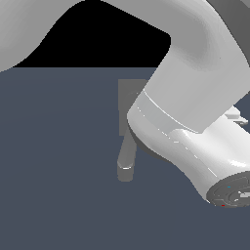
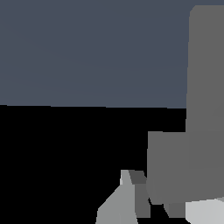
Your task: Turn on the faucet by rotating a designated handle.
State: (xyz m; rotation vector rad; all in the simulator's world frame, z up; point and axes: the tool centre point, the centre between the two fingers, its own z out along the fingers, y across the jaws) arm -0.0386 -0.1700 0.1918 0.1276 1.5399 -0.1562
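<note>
faucet (image 1: 128,105) sits mid-scene on the dark worktop (image 1: 53,171), back plate upright, thin round-ended bar reaching toward the camera. arm (image 1: 190,97) covers the hub; the handle isn't clear. end effector (image 2: 131,197) close beside grey faucet faces; whether it's open, cannot tell. judgement: confirm the thin bar, not the spout, then push tangentially around the hub.

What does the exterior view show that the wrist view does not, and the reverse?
Only the exterior view shows the robot arm, which covers much of the faucet, and the thin round-ended bar reaching down over the dark floor. Only the wrist view shows a claw finger close beside the faucet's grey blocks. Both show the faucet and floor. The handle is clear in neither.
</note>
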